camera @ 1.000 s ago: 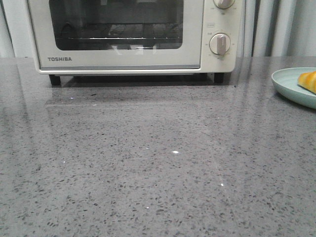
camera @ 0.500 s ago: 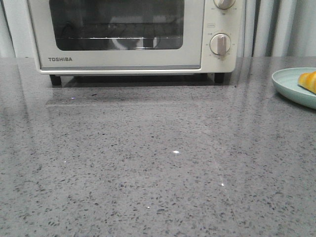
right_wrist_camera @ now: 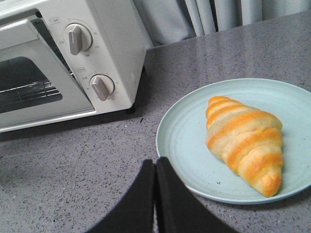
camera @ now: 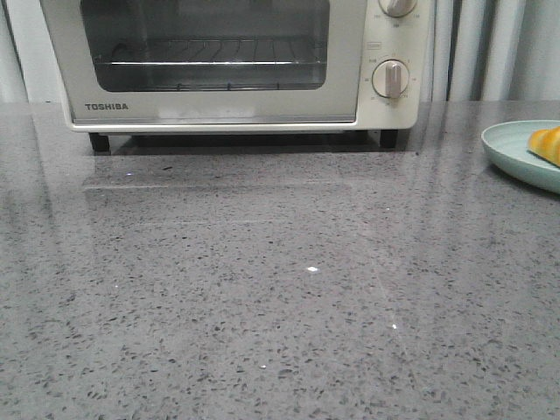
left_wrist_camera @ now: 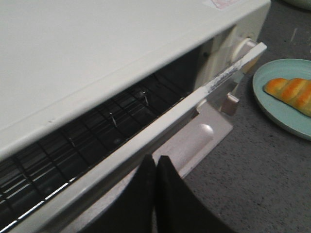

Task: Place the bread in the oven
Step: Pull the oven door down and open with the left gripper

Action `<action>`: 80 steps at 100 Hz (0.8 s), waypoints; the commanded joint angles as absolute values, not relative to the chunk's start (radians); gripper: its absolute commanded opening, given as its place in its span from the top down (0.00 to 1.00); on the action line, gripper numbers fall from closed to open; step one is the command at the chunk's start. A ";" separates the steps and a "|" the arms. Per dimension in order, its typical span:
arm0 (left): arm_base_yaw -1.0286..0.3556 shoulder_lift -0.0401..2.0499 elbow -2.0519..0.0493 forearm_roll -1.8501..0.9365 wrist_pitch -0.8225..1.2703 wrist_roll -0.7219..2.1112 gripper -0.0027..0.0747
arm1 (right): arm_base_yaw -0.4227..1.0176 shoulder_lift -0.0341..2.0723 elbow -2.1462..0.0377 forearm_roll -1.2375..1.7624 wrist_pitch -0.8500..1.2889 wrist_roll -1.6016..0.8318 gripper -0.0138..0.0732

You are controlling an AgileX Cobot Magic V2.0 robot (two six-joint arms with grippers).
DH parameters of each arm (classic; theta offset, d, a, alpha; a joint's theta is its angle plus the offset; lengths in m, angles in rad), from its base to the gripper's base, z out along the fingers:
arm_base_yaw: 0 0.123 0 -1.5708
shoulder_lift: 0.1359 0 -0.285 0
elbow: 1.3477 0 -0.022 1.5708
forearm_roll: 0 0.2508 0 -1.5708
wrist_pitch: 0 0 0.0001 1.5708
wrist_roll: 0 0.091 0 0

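The cream-white oven [camera: 219, 109] stands at the back of the grey counter, its door tipped open a crack at the top. In the left wrist view the oven [left_wrist_camera: 97, 58] shows from above, with the wire rack [left_wrist_camera: 97, 141] visible through the gap. My left gripper [left_wrist_camera: 155, 158] is shut and empty, its tips over the door handle [left_wrist_camera: 206, 133]. The bread [right_wrist_camera: 245, 136] lies on a pale green plate [right_wrist_camera: 184, 141]; it also shows at the right edge of the front view [camera: 547, 143]. My right gripper [right_wrist_camera: 155, 162] is shut and empty, at the plate's near rim.
Two round knobs [right_wrist_camera: 75, 39] sit on the oven's right panel. Grey curtains [right_wrist_camera: 218, 14] hang behind the counter. The plate [camera: 512, 149] sits right of the oven at the counter's right side. Neither gripper shows in the front view.
The oven door has tilted outward at its top; through the window the wire rack now shows higher and plainer. The plate and bread have not moved.
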State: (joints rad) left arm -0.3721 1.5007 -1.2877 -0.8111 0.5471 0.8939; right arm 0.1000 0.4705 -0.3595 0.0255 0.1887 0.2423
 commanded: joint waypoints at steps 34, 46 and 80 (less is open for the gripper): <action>-0.377 1.493 -1.148 -0.779 0.646 0.878 0.99 | 0.097 0.479 -0.399 0.019 0.046 0.240 0.91; -0.377 1.493 -1.108 -0.758 0.636 0.878 0.99 | 0.097 0.479 -0.399 0.019 0.038 0.240 0.91; -0.377 1.493 -1.042 -0.736 0.611 0.878 0.99 | 0.097 0.479 -0.399 0.019 0.035 0.240 0.91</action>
